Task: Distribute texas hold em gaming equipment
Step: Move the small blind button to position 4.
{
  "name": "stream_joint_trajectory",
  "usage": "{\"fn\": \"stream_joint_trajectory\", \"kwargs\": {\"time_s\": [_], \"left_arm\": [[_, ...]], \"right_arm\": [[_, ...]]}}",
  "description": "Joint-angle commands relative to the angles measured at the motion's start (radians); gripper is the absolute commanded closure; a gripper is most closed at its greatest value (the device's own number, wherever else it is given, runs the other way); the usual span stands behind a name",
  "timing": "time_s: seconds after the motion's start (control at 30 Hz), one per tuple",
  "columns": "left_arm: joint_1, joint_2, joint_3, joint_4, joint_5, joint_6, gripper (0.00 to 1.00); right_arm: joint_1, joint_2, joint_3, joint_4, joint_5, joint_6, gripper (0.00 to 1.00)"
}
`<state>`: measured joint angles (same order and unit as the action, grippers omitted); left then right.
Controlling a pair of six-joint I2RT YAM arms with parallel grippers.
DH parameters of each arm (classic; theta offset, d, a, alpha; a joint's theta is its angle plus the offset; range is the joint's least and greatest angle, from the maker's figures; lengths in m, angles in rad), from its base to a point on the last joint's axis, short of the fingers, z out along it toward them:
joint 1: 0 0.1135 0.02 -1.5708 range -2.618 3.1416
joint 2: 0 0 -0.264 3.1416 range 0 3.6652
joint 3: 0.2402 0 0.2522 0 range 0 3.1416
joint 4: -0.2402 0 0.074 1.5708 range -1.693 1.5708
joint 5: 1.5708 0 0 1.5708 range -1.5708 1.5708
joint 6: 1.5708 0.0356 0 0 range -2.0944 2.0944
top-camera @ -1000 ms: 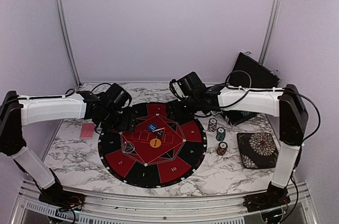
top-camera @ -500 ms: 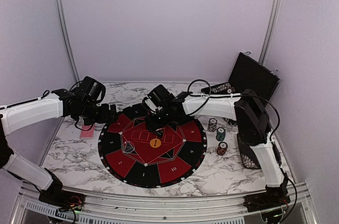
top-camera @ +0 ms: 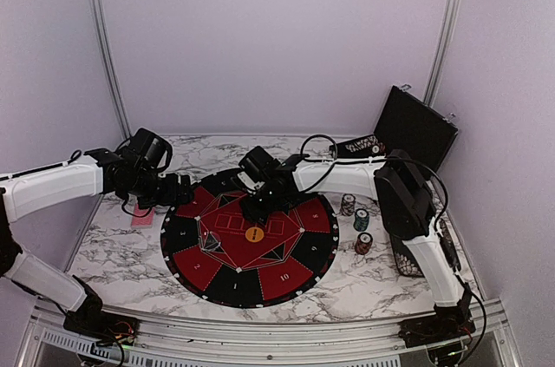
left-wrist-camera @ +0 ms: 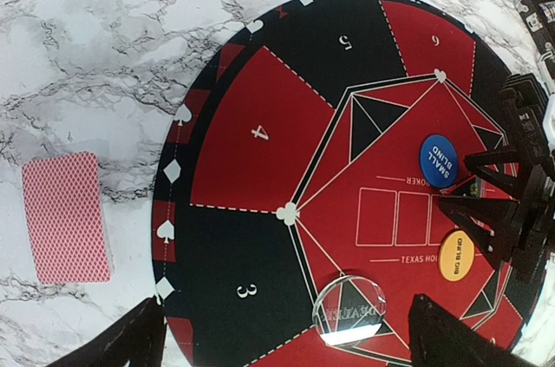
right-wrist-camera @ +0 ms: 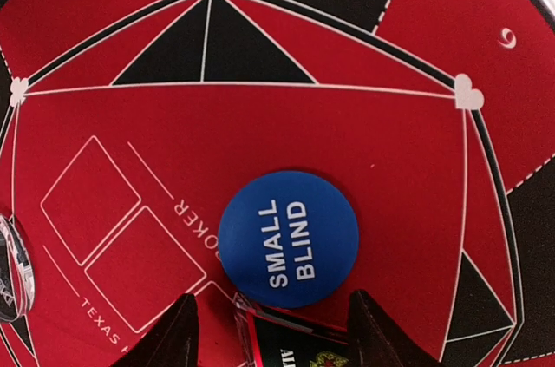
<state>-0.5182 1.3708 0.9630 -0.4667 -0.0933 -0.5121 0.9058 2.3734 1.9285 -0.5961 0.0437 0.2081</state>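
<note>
We see the round blue "SMALL BLIND" button disc (right-wrist-camera: 289, 239) lying flat on the red centre of the round red-and-black poker mat (left-wrist-camera: 260, 137), near an orange round disc (left-wrist-camera: 456, 256). The right gripper (right-wrist-camera: 270, 332) hovers just over it, jaws partly apart, gripping nothing we can make out. The left gripper (left-wrist-camera: 286, 341) hangs wide open and empty near a pink-red-backed card deck (left-wrist-camera: 66, 218) on the marble table (left-wrist-camera: 87, 55).

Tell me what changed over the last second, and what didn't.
The right claw swung left from the mat's far right edge to its centre and narrowed; it now hangs by the blue button. Whether it holds anything is unclear. The left claw pulled back left off the mat, wide open. The orange button, chip stacks and card deck stayed put.
</note>
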Motion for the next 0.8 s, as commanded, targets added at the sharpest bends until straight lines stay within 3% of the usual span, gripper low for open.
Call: {"fn": "stream_joint_trajectory", "kwargs": {"time_s": [0.0, 0.53, 0.77], "left_arm": [[0.006, -0.024, -0.009, 0.023, 0.016, 0.009, 0.01], [0.01, -0.001, -0.003, 0.034, 0.041, 0.007, 0.01], [0.01, 0.006, 0.0, 0.034, 0.044, 0.011, 0.01]], "right_arm": [[0.016, 0.032, 0.05, -0.02, 0.028, 0.005, 0.45], [0.031, 0.067, 0.08, -0.031, 0.044, 0.003, 0.58], [0.034, 0.113, 0.146, -0.023, 0.043, -0.009, 0.59]]}}
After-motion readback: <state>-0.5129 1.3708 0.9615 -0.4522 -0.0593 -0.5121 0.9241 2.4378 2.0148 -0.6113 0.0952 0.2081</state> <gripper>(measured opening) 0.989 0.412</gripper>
